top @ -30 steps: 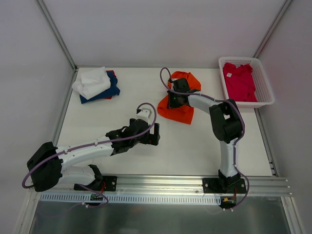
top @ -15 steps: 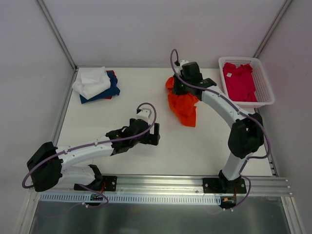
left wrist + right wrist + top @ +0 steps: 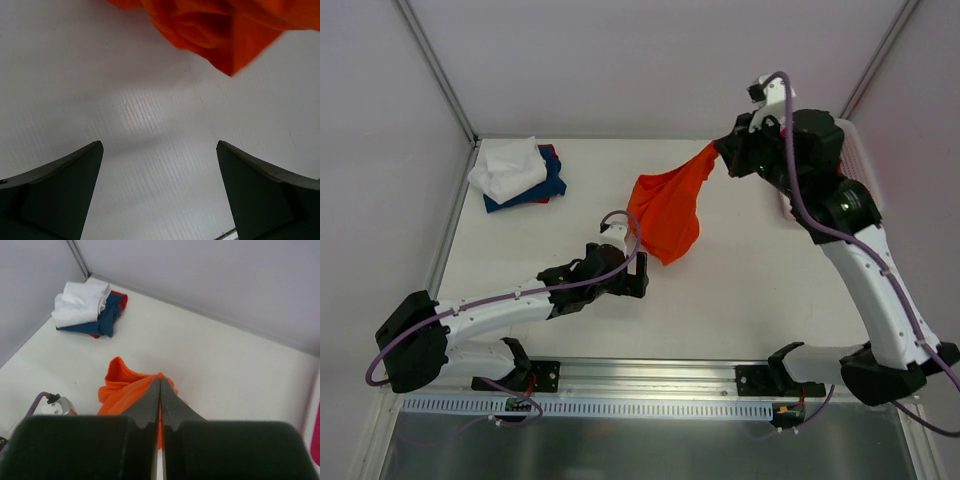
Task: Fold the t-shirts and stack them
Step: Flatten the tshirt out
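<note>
Orange t-shirt (image 3: pixel 665 210) hangs over the middle of the bench (image 3: pixel 740 290), one corner clamped in the raised right gripper (image 3: pixel 720 152), its jaws pinched together. Left gripper (image 3: pixel 159 145) sits low near the cloth's dangling tip, jaws wide apart, holding nothing.

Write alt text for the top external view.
The right gripper, shut on the orange t-shirt, holds it hanging over the white table. The left gripper sits open near its lower end; a folded white-and-navy stack lies far left.
</note>
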Tool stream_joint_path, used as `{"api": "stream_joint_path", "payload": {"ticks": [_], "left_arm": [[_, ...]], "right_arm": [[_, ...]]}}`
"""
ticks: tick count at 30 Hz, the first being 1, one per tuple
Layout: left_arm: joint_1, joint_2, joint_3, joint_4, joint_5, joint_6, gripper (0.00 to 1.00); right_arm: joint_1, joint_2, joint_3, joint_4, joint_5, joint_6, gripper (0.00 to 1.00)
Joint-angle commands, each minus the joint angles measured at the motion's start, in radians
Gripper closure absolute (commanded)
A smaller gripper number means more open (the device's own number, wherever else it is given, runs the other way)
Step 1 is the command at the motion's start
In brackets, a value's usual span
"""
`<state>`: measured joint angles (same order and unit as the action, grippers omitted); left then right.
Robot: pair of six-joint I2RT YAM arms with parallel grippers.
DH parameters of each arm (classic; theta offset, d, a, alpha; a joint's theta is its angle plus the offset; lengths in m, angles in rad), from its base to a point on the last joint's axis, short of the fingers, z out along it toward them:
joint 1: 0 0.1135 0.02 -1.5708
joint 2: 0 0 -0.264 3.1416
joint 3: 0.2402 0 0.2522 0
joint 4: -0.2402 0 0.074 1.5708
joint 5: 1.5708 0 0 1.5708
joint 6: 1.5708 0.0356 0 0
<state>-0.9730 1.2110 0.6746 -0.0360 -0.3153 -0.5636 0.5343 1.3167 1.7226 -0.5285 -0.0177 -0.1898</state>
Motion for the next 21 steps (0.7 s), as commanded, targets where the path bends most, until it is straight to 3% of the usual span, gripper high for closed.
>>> {"api": "stream_joint_path", "payload": {"ticks": [1,12,17,21], "left_arm": [[0.010,0.010,0.010,0.028,-0.011,-0.016,0.01],[0.014,0.004,0.031,0.028,-0.119,0.016,0.01],[0.046,0.015,0.106,0.027,-0.160,0.082,0.01],[0.065,0.041,0.135,0.027,-0.145,0.090,0.01]], "right_arm": [[0.001,-0.140,0.051,0.007,0.070,-0.059,1.00],[0.001,-0.283,0.031,-0.030,0.075,-0.069,1.00],[0.004,-0.290,0.005,-0.018,-0.037,-0.024,1.00],[0.042,-0.240,0.141,-0.105,-0.096,-0.068,1.00]]}}
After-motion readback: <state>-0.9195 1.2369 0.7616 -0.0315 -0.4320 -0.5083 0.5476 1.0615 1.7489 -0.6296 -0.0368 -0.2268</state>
